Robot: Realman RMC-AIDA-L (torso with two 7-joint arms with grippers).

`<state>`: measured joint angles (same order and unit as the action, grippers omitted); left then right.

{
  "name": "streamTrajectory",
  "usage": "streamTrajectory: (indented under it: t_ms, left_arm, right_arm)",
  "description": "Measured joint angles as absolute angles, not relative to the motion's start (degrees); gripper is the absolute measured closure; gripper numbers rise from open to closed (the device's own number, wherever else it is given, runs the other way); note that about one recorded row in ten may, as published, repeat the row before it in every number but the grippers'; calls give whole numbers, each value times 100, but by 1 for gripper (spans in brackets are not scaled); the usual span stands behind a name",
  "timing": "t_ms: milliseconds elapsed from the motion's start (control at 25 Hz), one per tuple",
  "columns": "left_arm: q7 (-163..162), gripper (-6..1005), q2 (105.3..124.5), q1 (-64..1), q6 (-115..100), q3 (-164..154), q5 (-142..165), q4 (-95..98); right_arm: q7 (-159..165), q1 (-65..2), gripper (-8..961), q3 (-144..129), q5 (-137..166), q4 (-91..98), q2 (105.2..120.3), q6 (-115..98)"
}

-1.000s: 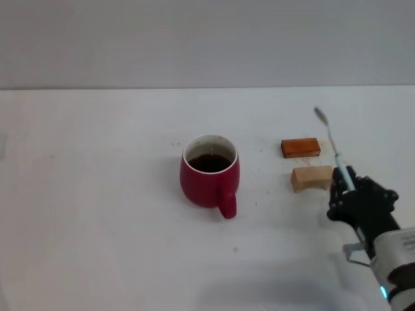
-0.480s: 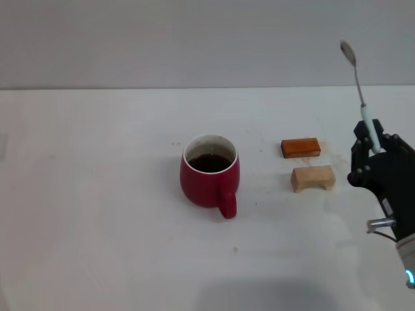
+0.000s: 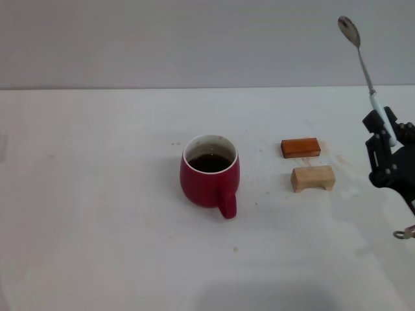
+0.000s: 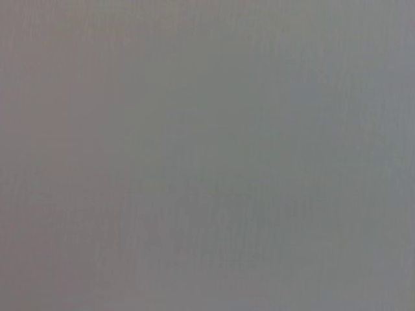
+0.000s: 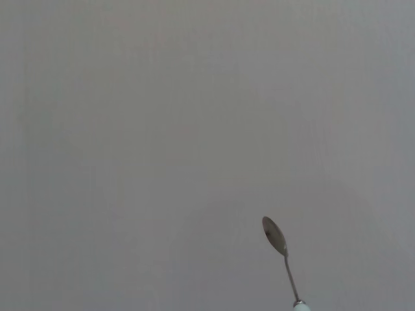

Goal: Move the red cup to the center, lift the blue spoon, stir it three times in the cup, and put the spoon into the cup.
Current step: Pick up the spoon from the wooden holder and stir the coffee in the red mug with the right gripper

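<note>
Right pincer (image 3: 387,133) at the far right edge of the scene, raised off the worktop (image 3: 97,214), clamped on the pale-blue handle of the spoon (image 3: 360,58). Spoon stands nearly upright, metal bowl on top, leaning slightly left.

Change over the last second: spoon was low, just right of the pale wooden block (image 3: 312,177), bowl seen against the worktop. Now it is lifted well clear, its bowl up against the grey wall behind. In the last half second the rise has mostly stopped; the pincer has drifted a little right and tilted.

Red mug (image 3: 210,172) unmoved near the middle of the worktop, handle toward the near side, dark liquid inside. Orange-brown block (image 3: 300,148) and wooden block sit between mug and pincer, undisturbed.

Left arm not seen in the head view; its pincer cannot be judged.

Reading: the lift looks done. Spoon points bowl-up, so it likely needs turning over and carrying left over the blocks to the mug before stirring.
</note>
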<state>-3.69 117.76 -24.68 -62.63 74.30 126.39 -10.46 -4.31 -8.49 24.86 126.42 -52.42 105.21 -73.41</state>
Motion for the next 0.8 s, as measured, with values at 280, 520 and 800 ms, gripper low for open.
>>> streamTrajectory:
  t_ms: [280, 520, 800]
  left_arm:
    - [-368, 136, 11777, -2485, -6240, 7434, 12639, -1046]
    - [-363, 136, 11777, -2502, -6132, 7435, 12638, -1045]
    - [-360, 136, 11782, -2515, -6109, 7436, 12639, -1046]
  right_arm:
    - [-135, -837, 826, 2448, 12876, -5617, 10024, -7256]
    - [255, -906, 826, 2522, 13384, -5822, 9665, -6891]
    - [274, -818, 827, 3005, 13954, -6299, 9494, -5983]
